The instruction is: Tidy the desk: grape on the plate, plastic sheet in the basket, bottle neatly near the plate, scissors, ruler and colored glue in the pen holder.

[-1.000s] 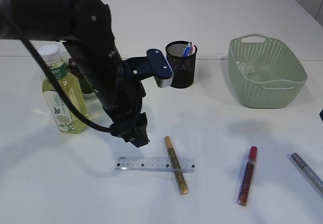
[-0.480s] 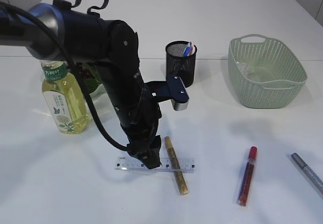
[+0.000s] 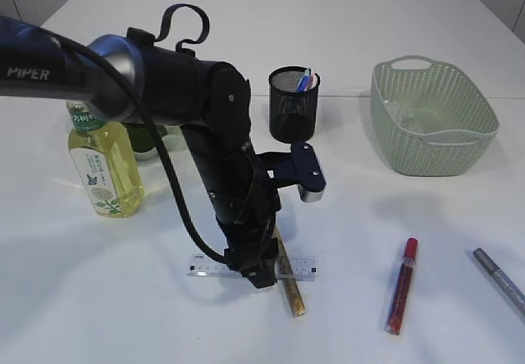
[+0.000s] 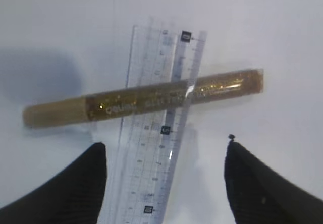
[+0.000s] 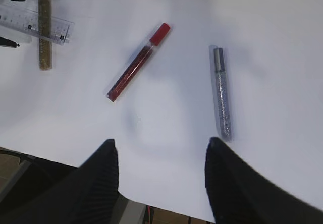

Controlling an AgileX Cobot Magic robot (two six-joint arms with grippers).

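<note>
A clear ruler [image 3: 209,266] lies near the table's front, and a gold glue stick [image 3: 289,286] lies across it. My left gripper [image 3: 261,278] hangs open just above that crossing. In the left wrist view its fingertips stand either side of the ruler [image 4: 151,173], with the gold glue [image 4: 146,102] just beyond my left gripper [image 4: 164,142]. A red glue stick [image 3: 401,286] and a silver one [image 3: 499,280] lie to the right. My right gripper [image 5: 161,141] is open and empty near the table edge, short of the red glue [image 5: 137,62] and the silver glue [image 5: 221,93]. The bottle [image 3: 102,159] stands at the left.
A black mesh pen holder [image 3: 293,106] stands behind the left arm with blue and pink tops sticking out. The green basket [image 3: 431,118] at the back right holds something clear. The plate and grape are largely hidden behind the bottle and arm.
The left arm has swung right and forward from beside the bottle and come down over the ruler, and its jaws have widened. The right gripper has not changed.
</note>
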